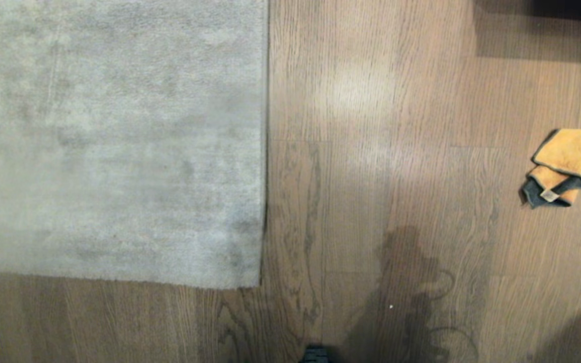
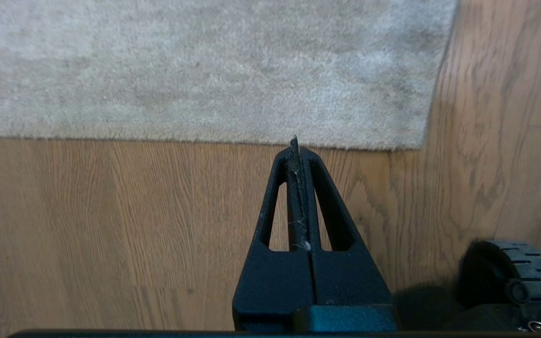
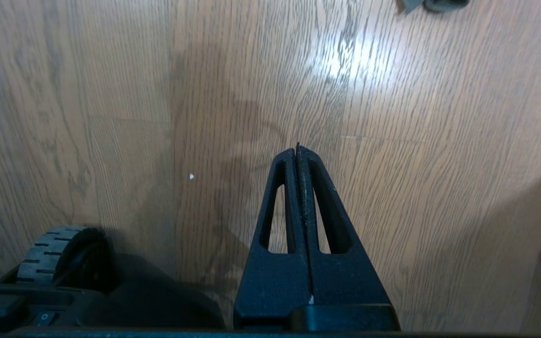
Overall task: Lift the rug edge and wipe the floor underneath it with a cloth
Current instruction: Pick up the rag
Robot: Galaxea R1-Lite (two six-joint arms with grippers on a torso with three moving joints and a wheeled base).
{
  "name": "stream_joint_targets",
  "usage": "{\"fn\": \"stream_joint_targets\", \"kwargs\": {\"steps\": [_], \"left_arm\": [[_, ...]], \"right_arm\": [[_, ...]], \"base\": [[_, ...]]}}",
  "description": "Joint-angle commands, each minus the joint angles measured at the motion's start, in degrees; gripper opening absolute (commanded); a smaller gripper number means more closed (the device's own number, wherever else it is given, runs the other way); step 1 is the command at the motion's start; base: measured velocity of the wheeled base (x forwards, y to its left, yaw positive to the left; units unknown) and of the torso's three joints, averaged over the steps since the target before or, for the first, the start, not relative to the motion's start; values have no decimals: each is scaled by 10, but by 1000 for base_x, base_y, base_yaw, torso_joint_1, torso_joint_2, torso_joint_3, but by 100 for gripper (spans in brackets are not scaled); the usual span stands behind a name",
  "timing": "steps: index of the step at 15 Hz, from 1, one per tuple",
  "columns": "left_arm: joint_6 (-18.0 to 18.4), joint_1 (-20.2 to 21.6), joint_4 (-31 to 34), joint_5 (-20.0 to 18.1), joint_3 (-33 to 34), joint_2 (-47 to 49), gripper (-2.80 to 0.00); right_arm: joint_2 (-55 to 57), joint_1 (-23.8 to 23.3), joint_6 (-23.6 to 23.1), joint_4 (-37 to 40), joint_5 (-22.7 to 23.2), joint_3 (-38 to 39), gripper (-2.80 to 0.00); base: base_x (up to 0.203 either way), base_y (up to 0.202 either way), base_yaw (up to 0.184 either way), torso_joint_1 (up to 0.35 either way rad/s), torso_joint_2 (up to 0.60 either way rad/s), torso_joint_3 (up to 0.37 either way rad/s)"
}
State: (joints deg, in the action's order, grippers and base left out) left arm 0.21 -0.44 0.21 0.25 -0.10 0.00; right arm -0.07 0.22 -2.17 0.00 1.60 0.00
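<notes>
One rug lies flat on my left, and its rug edge (image 1: 265, 166) with the near corner looks soft and floppy yet backed by a big, heavy sheet, so I judge I should pinch it at that corner and peel, not haul. Across the bare floor (image 1: 371, 201), one cloth (image 1: 560, 169) sits crumpled well to my right, light and limp enough to take by any raised fold. Both tools, the left tool (image 2: 295, 143) and right tool (image 3: 297, 149), hang clenched on nothing.

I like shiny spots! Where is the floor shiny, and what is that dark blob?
Head view: a pale glare patch on the floor, and a dark shadow nearer the robot. Right wrist view: a bright glint beyond the shut right gripper.
</notes>
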Motion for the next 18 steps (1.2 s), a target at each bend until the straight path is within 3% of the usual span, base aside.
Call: {"fn": "stream_joint_targets", "kwargs": {"steps": [1,8,18], "left_arm": [[0,0,0,0,0,0,-280],[1,0,0,0,0,0,-280],[1,0,-1,0,0,0,-280]], "right_arm": [[1,0,0,0,1,0,-280],[1,0,0,0,1,0,-280],[1,0,0,0,1,0,-280]], "base": [[0,0,0,-1,2,-195],[0,0,0,2,3,-169],[0,0,0,0,1,-4]]}}
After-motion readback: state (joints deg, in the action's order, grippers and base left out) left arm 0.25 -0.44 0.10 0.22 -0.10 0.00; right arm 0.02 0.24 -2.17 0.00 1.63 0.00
